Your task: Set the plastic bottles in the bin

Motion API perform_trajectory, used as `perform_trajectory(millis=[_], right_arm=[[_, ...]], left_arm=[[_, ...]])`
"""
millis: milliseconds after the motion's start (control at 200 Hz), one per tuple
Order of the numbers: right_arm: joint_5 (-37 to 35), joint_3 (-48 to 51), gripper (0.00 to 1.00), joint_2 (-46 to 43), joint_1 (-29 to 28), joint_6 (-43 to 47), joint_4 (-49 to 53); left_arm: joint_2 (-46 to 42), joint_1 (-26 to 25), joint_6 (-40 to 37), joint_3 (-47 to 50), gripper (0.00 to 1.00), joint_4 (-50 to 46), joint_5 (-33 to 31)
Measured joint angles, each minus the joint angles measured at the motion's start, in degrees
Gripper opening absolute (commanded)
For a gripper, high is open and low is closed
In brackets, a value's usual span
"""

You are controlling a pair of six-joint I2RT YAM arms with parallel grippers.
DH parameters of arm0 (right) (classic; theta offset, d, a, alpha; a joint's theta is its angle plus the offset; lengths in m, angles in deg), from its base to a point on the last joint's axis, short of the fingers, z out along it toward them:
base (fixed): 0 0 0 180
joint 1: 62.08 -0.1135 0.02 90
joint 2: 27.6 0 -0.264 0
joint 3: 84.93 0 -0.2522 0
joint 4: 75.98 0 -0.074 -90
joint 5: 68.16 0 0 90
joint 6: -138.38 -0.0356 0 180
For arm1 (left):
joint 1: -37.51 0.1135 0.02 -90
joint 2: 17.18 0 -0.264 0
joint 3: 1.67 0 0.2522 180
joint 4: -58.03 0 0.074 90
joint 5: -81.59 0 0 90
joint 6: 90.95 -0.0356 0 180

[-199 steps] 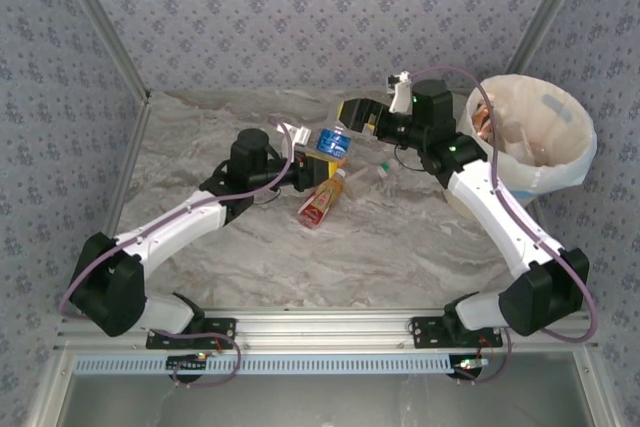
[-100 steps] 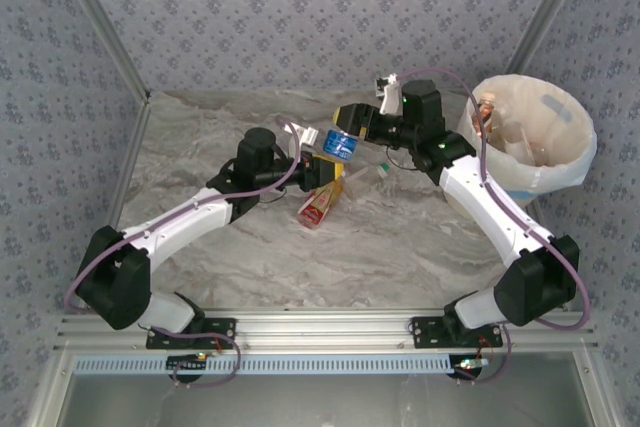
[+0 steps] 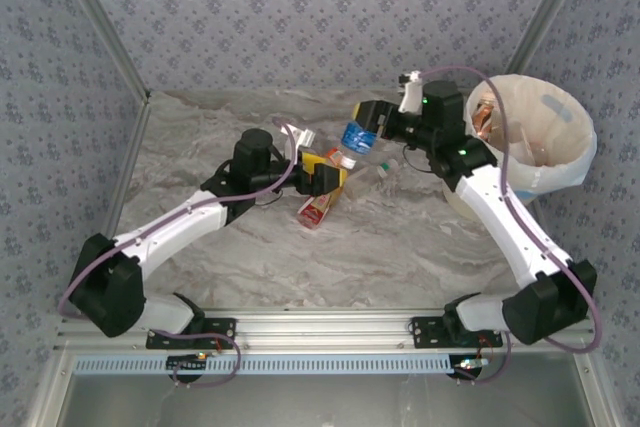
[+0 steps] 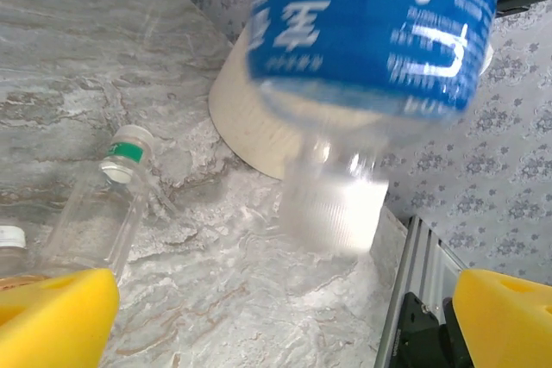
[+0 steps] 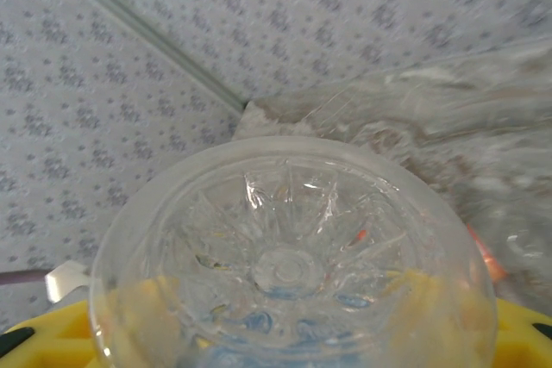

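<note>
A clear plastic bottle with a blue label (image 3: 356,137) hangs above the table, its white cap (image 4: 335,209) pointing down. My right gripper (image 3: 369,125) is shut on it, and the bottle's ribbed base (image 5: 291,256) sits between its yellow pads. My left gripper (image 3: 324,173) stands open just below and to the left of it, yellow pads (image 4: 53,317) wide apart with nothing between them. A red-labelled bottle (image 3: 318,205) lies under the left gripper. A clear bottle with a green band (image 4: 102,206) lies on the table (image 3: 380,237). The bin (image 3: 540,162) stands at the right.
The bin's cream-white liner holds some items, and its base (image 4: 250,114) rises to the right of the lying bottles. Patterned walls close the back and sides. A metal rail (image 3: 320,332) runs along the near edge.
My left gripper has opened and let go of the blue-label bottle. My right gripper has closed on that bottle and carried it slightly right, towards the bin.
</note>
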Motion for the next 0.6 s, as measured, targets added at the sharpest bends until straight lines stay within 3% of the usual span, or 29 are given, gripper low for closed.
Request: perform_trajectory(millis=[205, 605], right_arm=[[-2.58, -0.02, 0.57, -7.93, 8.35, 2.71, 6.21], [-5.25, -5.49, 0.57, -16.5, 31.01, 8.63, 16.83]], left_arm=[[-5.66, 0.02, -1.03, 2.99, 0.99, -2.64, -10.43], [-13.42, 0.17, 1.86, 9.81, 1.0, -7.93, -39.63]])
